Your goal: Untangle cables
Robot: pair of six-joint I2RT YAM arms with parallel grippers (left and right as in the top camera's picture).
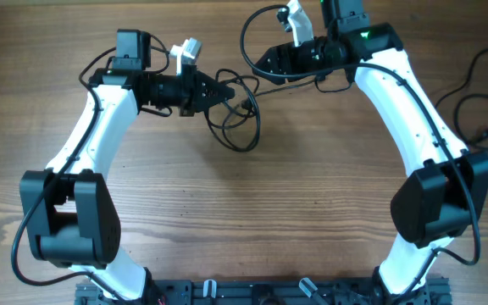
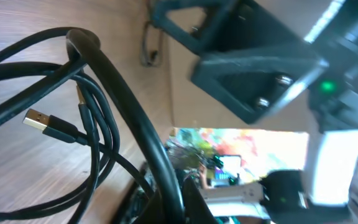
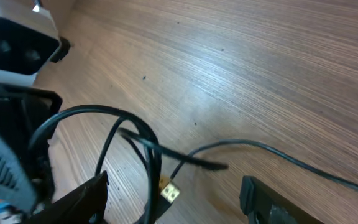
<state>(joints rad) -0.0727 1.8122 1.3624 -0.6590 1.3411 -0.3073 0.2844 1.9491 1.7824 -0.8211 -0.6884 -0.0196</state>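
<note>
Looking at the overhead view, the cables [image 1: 244, 108] hang in a loose black tangle above the wooden table [image 1: 252, 212], up near the far middle, right between the two arm tips. The left gripper [image 1: 225, 91] points in from the left and its fingers are pinched together on a strand at the tangle's upper left edge. From its wrist cam you can see a thick black strand running straight down into the jaws, with several thinner loops draped beside it and a USB plug [image 2: 37, 118] with a gold tip hanging above the wood.

The right gripper [image 1: 259, 61] comes in from the other side, just above the tangle. Its fingers [image 3: 82, 199] are spread wide apart, not clamped on anything. In that wrist cam a couple of loops rise up between the two fingers, plus a small gold plug [image 3: 169, 193] down low between them, and one single strand trails off to the right across the table.

Can't tell whether the loops actually touch the right fingers — too blurry there.
</note>
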